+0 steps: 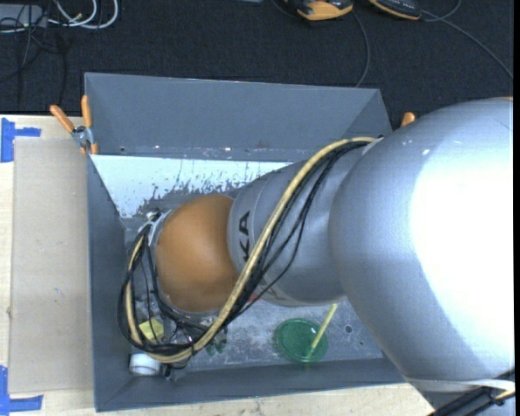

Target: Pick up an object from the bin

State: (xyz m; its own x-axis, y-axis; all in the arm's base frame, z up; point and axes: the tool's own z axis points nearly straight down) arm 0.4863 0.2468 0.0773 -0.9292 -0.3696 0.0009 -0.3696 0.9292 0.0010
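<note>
Arm deep in the grey bin [104, 258], gripper low in its near-left corner.

In the camera view the arm's grey link [282, 263] comes in from the right and bears dark lettering, of which only "KA" can be read, just beside the orange cover [195, 250] on the wrist. Black and yellow cables [126, 306] loop round that cover. The gripper [175, 338] sits beneath the cover, low over the bin floor. Whether it is open or closed, or has hold of anything, cannot be told. Nearest to it are a small white round thing [141, 364] in the corner and a yellow scrap [152, 328] among the cables. A green round lid [300, 340] lies further right by the front wall, with a pale yellow-green stick [328, 321] touching it.
</note>
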